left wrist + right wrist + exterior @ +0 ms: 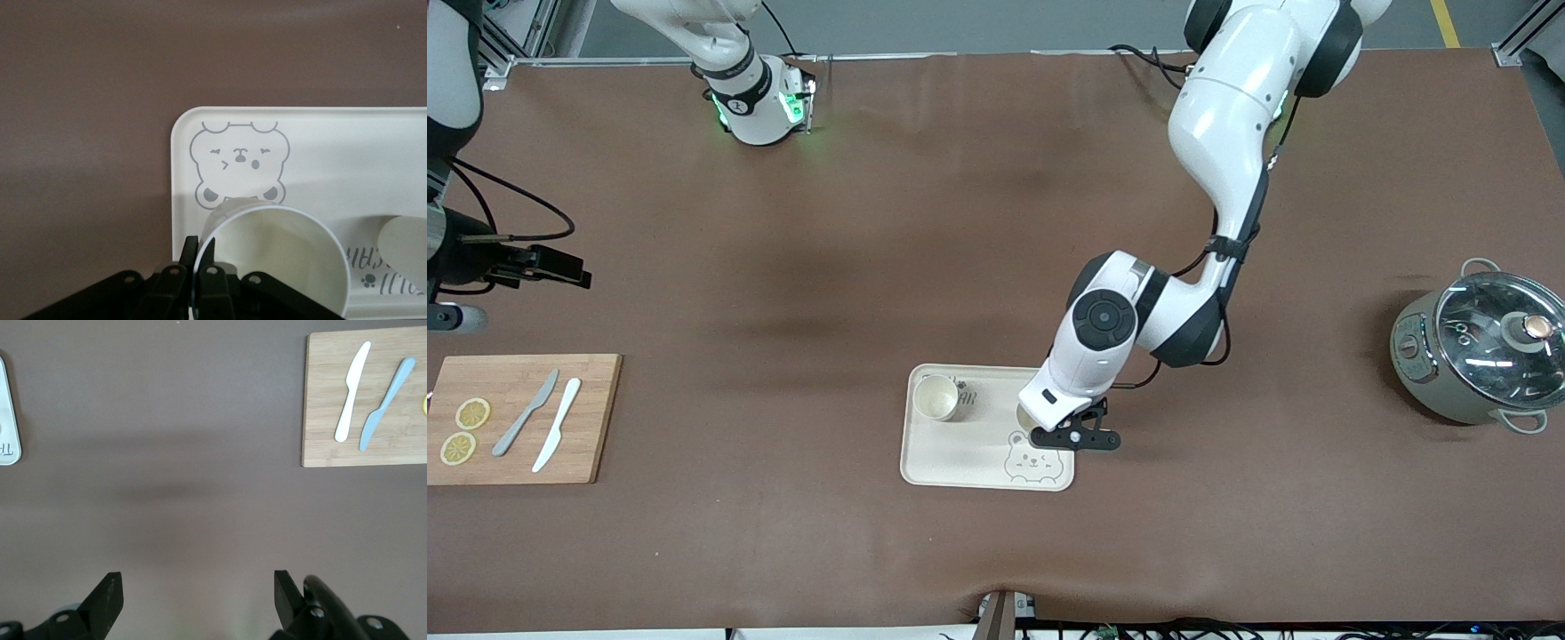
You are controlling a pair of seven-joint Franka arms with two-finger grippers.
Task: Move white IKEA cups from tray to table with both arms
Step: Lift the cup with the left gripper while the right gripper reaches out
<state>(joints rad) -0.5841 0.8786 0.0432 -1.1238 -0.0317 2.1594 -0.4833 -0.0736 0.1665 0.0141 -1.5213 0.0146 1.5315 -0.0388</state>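
A cream tray with a bear drawing (pixel 978 462) lies near the middle of the table. One white cup (pixel 938 397) stands upright on it at the end toward the right arm. My left gripper (pixel 1049 425) is low over the tray's bear end, shut on the rim wall of the second white cup (pixel 1023 414), mostly hidden under the wrist. The left wrist view shows that cup (pixel 280 260) pinched in the gripper (pixel 199 250), over the tray (pixel 347 147), and the first cup's edge (pixel 403 243). My right gripper (pixel 197 587) is open and empty, waiting above bare table.
A wooden cutting board (pixel 516 444) with two knives and lemon slices lies at the right arm's end; it also shows in the right wrist view (pixel 327 420). A pot with a glass lid (pixel 1480 356) stands at the left arm's end. The tray's edge (pixel 7 420) shows in the right wrist view.
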